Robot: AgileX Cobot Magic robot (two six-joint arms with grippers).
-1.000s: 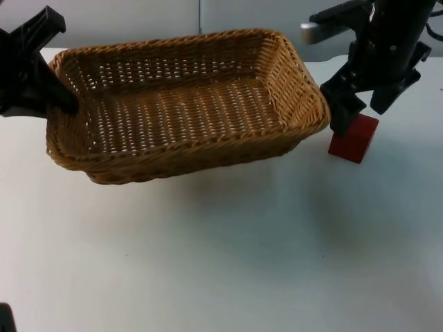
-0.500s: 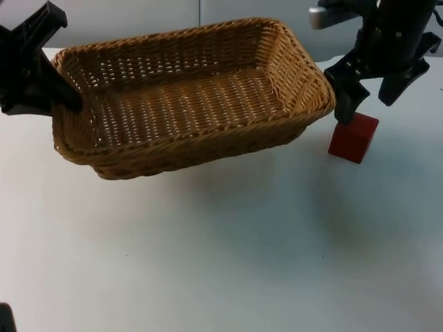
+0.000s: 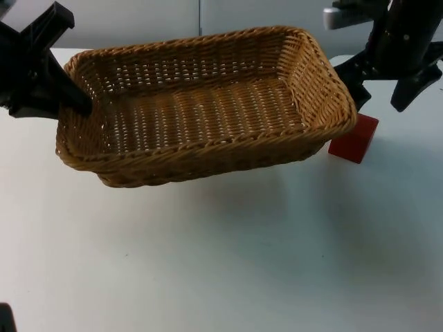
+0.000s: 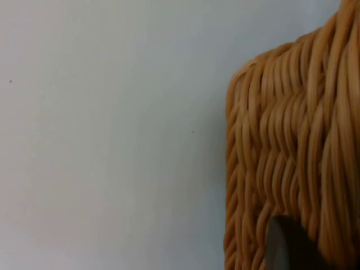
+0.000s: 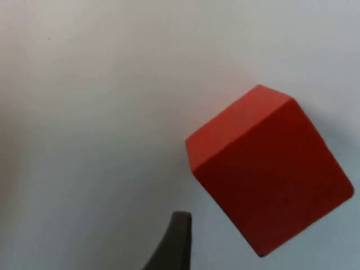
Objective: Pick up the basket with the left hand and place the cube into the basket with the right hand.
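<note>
A tan wicker basket (image 3: 208,149) hangs tilted above the table, its right end over part of the red cube (image 3: 354,140). My left gripper (image 3: 71,104) is shut on the rim of the basket's left end. The left wrist view has the woven basket wall (image 4: 292,146) against one fingertip (image 4: 287,247). The cube rests on the white table to the right of the basket. Above it my right gripper (image 3: 382,98) stands open, holding nothing and clear of the cube. The right wrist view has the cube (image 5: 270,174) on the table beyond a black fingertip (image 5: 174,242).
White table top (image 3: 221,263) stretches bare in front of the basket and cube. The grey partition wall (image 3: 173,17) closes off the far edge behind the basket.
The basket has shifted right, its right end now overlapping the cube's left side. My right gripper has opened a little wider near the cube, which has stayed in place.
</note>
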